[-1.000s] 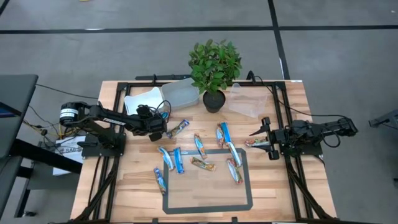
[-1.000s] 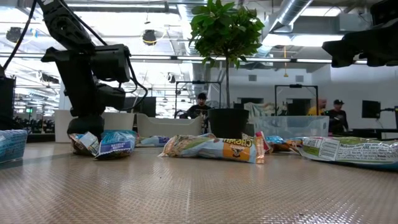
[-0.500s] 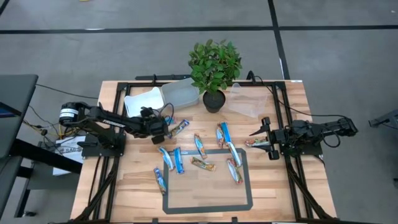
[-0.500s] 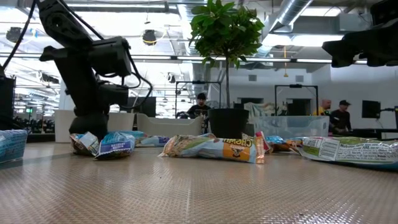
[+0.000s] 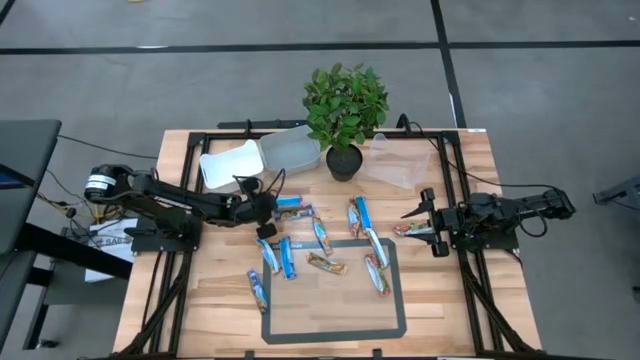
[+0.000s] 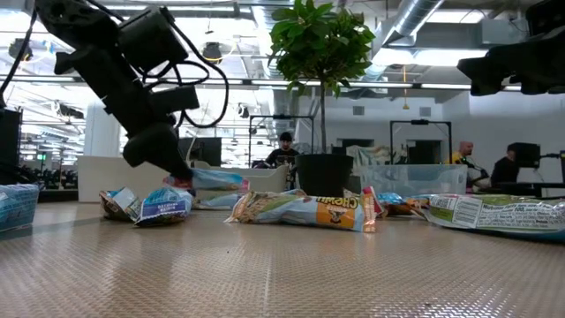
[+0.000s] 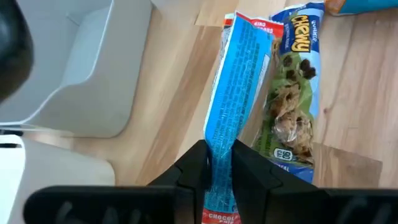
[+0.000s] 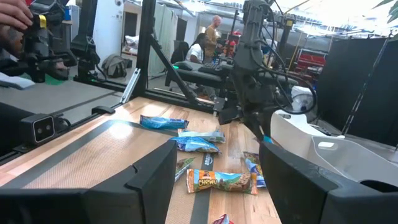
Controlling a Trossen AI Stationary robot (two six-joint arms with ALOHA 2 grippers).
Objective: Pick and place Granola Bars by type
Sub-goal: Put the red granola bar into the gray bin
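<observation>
Several granola bars lie flat on the wooden table around a dark tape rectangle (image 5: 335,290), some blue-and-white (image 5: 287,257), some brown-gold (image 5: 326,264). My left gripper (image 5: 268,208) is at the table's left-centre, shut on a blue bar (image 5: 290,203) that hangs over a blue-and-green "Chewy" bar (image 7: 292,106). My right gripper (image 5: 418,213) waits open at the right side, beside a bar (image 5: 410,229); in its wrist view the fingers stand wide apart. My left gripper pinches the blue bar between its two fingers at one end (image 7: 217,146). The fingers (image 6: 172,168) slant down from the table's left and lie along the bar. The bar (image 6: 216,181) is lifted clear and sticks out roughly level toward the right.
A white tub (image 5: 230,163) and a clear tub (image 5: 290,150) stand at the far left-centre, and another clear tub (image 5: 400,165) at the far right. A potted plant (image 5: 345,110) stands between them. Black frame rails edge the table. People show in the room behind.
My left arm has stretched toward the table's right and tipped its gripper upward. The blue bar that lay slanted on the table is now in its fingers, lifted clear and turned nearly level. The right arm has kept still.
</observation>
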